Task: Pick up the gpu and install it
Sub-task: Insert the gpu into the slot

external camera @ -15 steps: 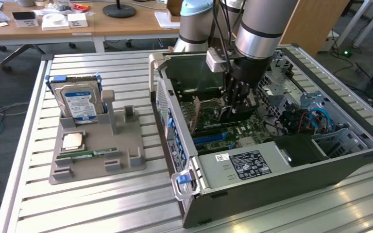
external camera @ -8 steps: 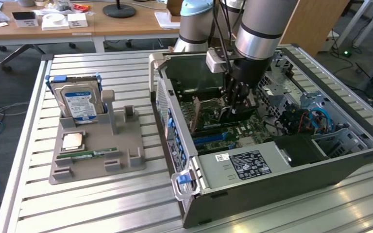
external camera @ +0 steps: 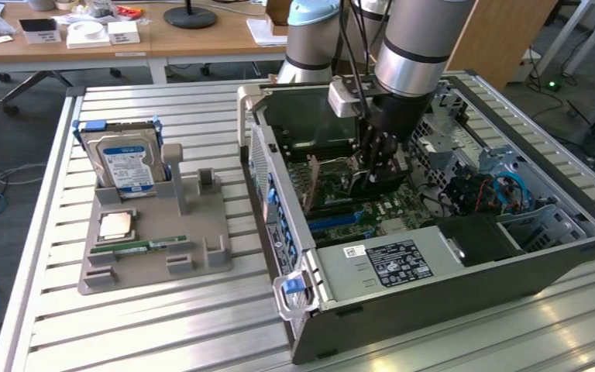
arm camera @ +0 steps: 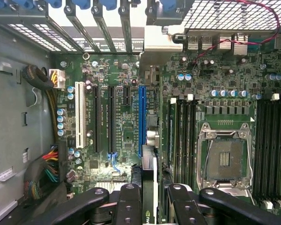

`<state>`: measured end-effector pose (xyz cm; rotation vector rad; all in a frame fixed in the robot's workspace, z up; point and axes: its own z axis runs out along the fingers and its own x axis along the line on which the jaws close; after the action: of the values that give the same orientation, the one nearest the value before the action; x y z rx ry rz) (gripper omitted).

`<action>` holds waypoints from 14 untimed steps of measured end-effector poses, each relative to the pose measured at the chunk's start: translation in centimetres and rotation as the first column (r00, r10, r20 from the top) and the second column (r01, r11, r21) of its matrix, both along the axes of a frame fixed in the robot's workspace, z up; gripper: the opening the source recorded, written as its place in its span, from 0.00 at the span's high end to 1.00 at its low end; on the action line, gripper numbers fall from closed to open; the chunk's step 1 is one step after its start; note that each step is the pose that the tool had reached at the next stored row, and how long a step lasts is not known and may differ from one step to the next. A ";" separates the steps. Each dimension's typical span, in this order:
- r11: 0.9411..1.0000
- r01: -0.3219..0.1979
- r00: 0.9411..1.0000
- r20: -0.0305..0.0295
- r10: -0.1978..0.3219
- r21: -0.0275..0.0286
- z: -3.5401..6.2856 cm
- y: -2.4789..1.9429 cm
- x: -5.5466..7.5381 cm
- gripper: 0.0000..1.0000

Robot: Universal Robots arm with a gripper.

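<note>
Exterior view, risks from here, big to small.

Tabletop [external camera: 173, 325] carries the PC case [external camera: 432, 310], open side up. I see no clamp on it, so a hard push down or sideways could shift the case and the aim goes with it.

Parts holder [external camera: 153, 248] sits at 9 o'clock of the case, well apart. No issue there.

Motherboard [arm camera: 131, 136]: too much seating force would flex it.

gpu [arm camera: 148, 187] is inside the case, edge-on over the board, and by my read lined up with the blue slot [arm camera: 141, 119]. Can't tell whether its edge is in the slot yet.

End effector [external camera: 378, 167] pinches the gpu, with fingers [arm camera: 130, 206] on each face. The grip is on a thin flat board, so any off-axis push could rock or slide the card in the pinch.

Worst case: the card comes down skewed and its edge contacts hit the slot wall or the memory slots [arm camera: 185, 140] just beside it.

The card's end nearest the rear slot frame [arm camera: 98, 28] could catch there if the card is off along the slot.

Blue cables [external camera: 504, 190] at 3 o'clock of the end effector are apart from it. A snag looks unlikely unless the arm swings that way.
</note>
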<state>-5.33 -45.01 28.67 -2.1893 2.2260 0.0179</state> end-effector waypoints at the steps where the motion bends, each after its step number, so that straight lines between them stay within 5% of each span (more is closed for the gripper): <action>1: 1.000 0.000 1.000 0.000 0.000 0.000 -0.04 0.00 0.0 0.74; 14: 1.000 0.000 1.000 0.000 0.000 0.000 -0.12 0.00 -0.1 0.74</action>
<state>-5.46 -45.01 28.55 -2.1895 2.2259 0.0179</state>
